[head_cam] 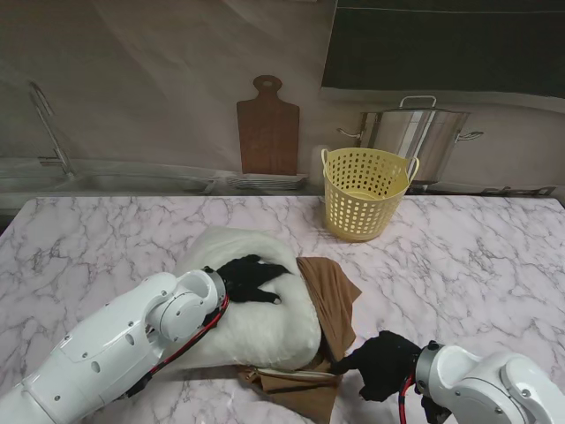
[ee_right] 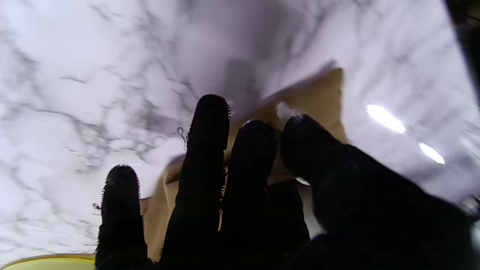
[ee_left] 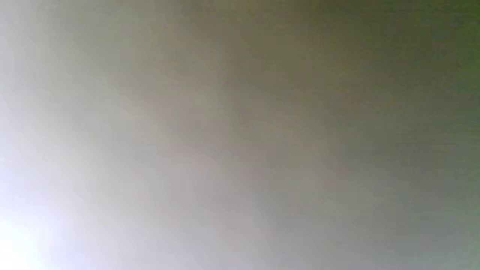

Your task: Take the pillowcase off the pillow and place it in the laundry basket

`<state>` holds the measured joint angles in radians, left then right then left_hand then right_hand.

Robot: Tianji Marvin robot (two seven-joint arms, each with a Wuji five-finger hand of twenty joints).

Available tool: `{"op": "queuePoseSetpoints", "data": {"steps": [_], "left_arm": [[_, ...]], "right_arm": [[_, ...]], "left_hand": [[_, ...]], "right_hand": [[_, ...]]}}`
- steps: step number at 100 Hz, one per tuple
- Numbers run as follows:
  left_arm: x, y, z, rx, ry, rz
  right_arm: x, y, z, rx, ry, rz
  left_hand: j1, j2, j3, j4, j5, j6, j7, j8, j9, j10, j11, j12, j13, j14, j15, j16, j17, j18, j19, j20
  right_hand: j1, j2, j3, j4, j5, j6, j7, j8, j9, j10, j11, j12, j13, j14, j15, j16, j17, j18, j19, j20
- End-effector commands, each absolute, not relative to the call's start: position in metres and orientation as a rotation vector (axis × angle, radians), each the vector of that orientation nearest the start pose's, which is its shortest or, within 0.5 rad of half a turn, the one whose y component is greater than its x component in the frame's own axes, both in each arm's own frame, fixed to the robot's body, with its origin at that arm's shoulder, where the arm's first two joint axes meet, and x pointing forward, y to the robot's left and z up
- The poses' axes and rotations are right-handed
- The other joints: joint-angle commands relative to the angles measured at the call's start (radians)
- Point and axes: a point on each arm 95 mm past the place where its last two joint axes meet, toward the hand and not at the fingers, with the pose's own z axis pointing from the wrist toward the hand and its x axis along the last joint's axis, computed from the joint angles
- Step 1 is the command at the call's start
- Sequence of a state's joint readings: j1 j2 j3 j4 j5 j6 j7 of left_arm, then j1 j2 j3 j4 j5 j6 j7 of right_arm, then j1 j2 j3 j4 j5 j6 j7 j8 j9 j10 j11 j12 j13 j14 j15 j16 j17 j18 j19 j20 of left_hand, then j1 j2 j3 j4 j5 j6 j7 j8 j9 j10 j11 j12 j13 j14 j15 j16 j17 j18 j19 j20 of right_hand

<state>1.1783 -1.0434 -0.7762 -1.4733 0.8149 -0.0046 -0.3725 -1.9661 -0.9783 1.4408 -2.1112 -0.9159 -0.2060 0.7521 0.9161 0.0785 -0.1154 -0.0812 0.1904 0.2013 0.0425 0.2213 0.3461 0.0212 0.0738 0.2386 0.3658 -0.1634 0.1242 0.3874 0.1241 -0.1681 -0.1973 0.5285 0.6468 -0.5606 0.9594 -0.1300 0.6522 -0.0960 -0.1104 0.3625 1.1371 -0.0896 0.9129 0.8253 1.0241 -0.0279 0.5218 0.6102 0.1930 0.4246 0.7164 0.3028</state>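
A: What is the left hand (head_cam: 252,280) doing?

B: It is lying palm-down on the plump white pillow (head_cam: 243,300), black fingers spread flat, gripping nothing. Its wrist view is showing only blur.

A: And just right of that hand?

B: The brown fabric pillowcase (head_cam: 328,305) is bunching along the pillow's right end and trailing under its near corner onto the marble table (head_cam: 468,265).

A: The right hand (head_cam: 381,363)?

B: It is pinching the pillowcase's near edge between thumb and fingers (ee_right: 207,123).

A: The basket?

B: The pale yellow perforated plastic laundry basket (head_cam: 365,193) is standing well beyond both hands, upright.
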Motion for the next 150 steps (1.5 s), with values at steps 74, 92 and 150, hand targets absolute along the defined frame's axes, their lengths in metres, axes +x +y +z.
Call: {"op": "queuePoseSetpoints", "data": {"steps": [74, 92, 150], "left_arm": [[0.401, -0.032, -0.352, -1.358, 2.043, -1.403], [0.397, -0.038, -0.341, -1.343, 1.995, -1.49], [0.401, -0.017, -0.321, -1.325, 1.863, -1.563]], "right_arm": [[0.34, 0.015, -0.342, 1.224, 2.006, 1.052], [0.345, 0.024, -0.351, 1.175, 2.037, 1.033], [0.328, -0.017, -0.345, 1.127, 1.967, 0.922]], "left_hand": [[0.08, 0.023, 0.079, 0.056, -0.044, 0.028, -0.049, -0.012, -0.034, 0.172, -0.041, -0.017, 0.069, 0.365, 0.09, 0.033, -0.007, 0.302, 0.928, 0.003], [0.082, 0.025, 0.078, 0.055, -0.045, 0.028, -0.05, -0.011, -0.034, 0.172, -0.041, -0.016, 0.07, 0.366, 0.092, 0.034, -0.005, 0.302, 0.927, 0.004], [0.082, 0.023, 0.077, 0.055, -0.034, 0.023, -0.047, -0.005, -0.028, 0.172, -0.041, -0.016, 0.07, 0.367, 0.087, 0.031, -0.007, 0.306, 0.92, 0.002]], "right_hand": [[-0.492, 0.189, -0.395, 0.045, -0.504, 0.088, 0.077, -0.031, -0.723, 0.156, -0.391, -0.284, -0.383, 0.078, -0.13, -0.061, -0.133, 0.053, 0.008, 0.068], [-0.413, 0.105, -0.379, 0.035, -0.355, -0.133, 0.3, 0.157, -0.708, 0.086, -0.128, 0.016, -0.397, 0.024, 0.164, 0.107, -0.153, 0.071, -0.012, 0.055], [-0.101, -0.085, -0.052, 0.042, 0.524, 0.149, 1.22, 0.46, -0.255, -0.002, -0.122, 0.116, -0.231, 0.018, 0.206, 0.089, -0.099, 0.084, -0.023, -0.006]]}}
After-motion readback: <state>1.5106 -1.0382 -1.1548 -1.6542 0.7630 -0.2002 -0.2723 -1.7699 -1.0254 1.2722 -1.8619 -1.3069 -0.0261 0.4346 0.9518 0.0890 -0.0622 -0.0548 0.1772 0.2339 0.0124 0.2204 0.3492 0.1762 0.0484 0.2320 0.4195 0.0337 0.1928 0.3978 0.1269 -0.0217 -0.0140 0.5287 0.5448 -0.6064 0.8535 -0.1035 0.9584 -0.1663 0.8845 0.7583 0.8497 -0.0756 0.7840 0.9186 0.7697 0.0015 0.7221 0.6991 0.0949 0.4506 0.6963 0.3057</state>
